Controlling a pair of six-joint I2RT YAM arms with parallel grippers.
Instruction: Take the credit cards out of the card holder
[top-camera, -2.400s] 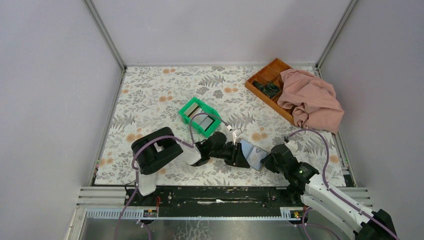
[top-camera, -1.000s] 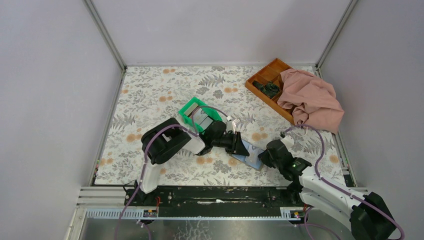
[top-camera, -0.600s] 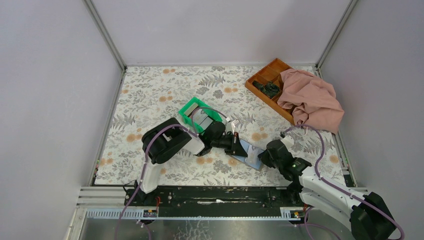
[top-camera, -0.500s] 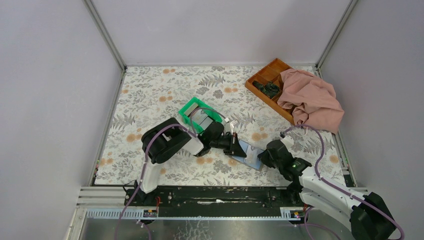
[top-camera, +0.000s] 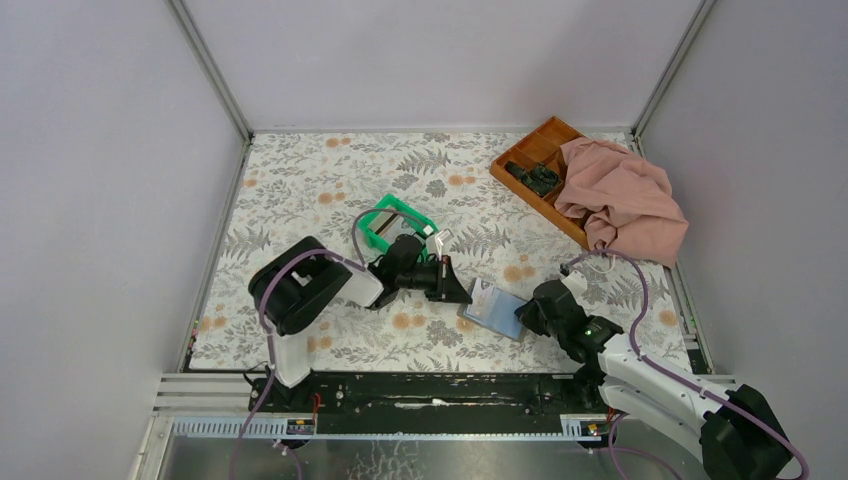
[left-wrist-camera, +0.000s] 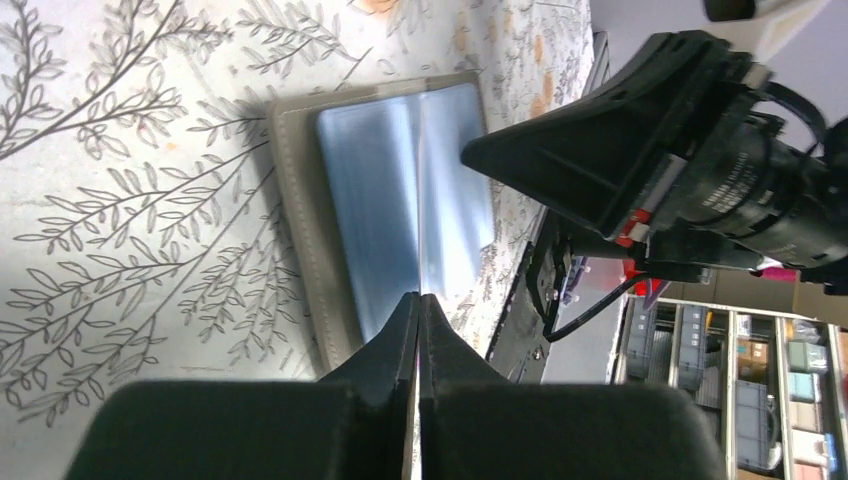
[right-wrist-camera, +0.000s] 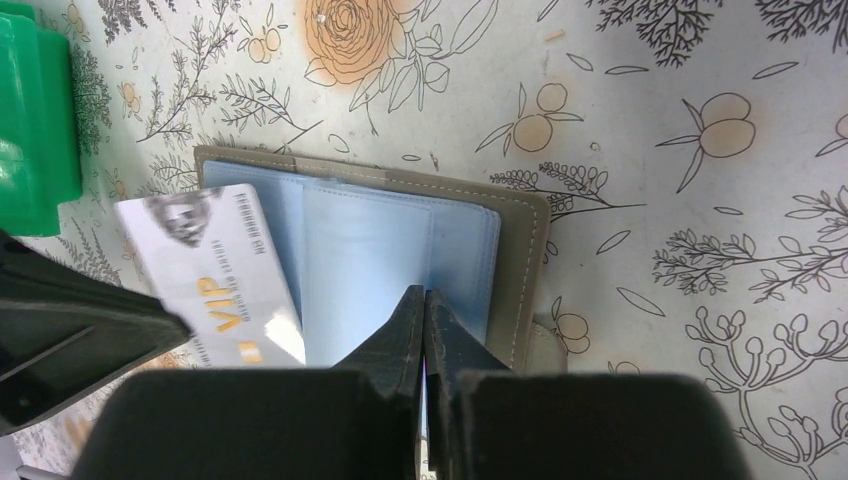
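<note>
My right gripper (right-wrist-camera: 425, 296) is clenched on the right edge of the open card holder (right-wrist-camera: 385, 245), which lies flat at 5 o'clock from the green bin (top-camera: 373, 224). My left gripper (left-wrist-camera: 419, 300) pinches one VIP card (right-wrist-camera: 205, 262), overlapping the holder's 9 o'clock side.
</note>
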